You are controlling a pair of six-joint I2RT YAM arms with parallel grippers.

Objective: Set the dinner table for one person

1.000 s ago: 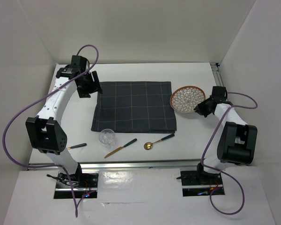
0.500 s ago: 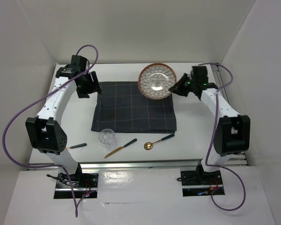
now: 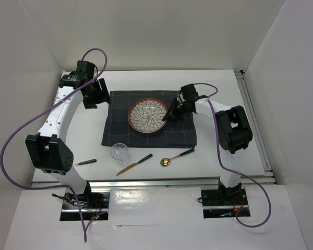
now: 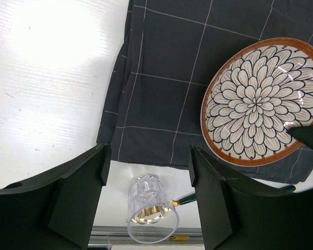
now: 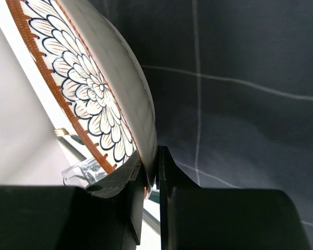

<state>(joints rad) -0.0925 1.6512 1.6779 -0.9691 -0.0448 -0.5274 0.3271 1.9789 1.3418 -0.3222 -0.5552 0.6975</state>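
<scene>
A flower-patterned plate with an orange rim [image 3: 147, 115] lies over the middle of the dark grey checked placemat [image 3: 120, 133] on the white dinner table [image 3: 219, 151]. My right gripper [image 3: 168, 115] is shut on the plate's right rim; in the right wrist view the rim [image 5: 146, 130] sits pinched between the fingers [image 5: 172, 177]. The plate also shows in the left wrist view [image 4: 261, 101]. My left gripper [image 3: 91, 101] is open and empty, off the placemat's far left corner; its fingers [image 4: 83, 187] frame the clear glass [image 4: 154, 216].
At the near edge lie a clear glass [image 3: 119, 152], a gold knife with a green handle [image 3: 134, 164], a gold spoon with a green handle [image 3: 176, 157] and another green-handled utensil [image 3: 85, 162]. A silver rail [image 3: 253, 125] runs down the table's right edge.
My right gripper has carried the plate from the table's right side, over the back, and down to the middle of the placemat. The left arm has barely moved.
</scene>
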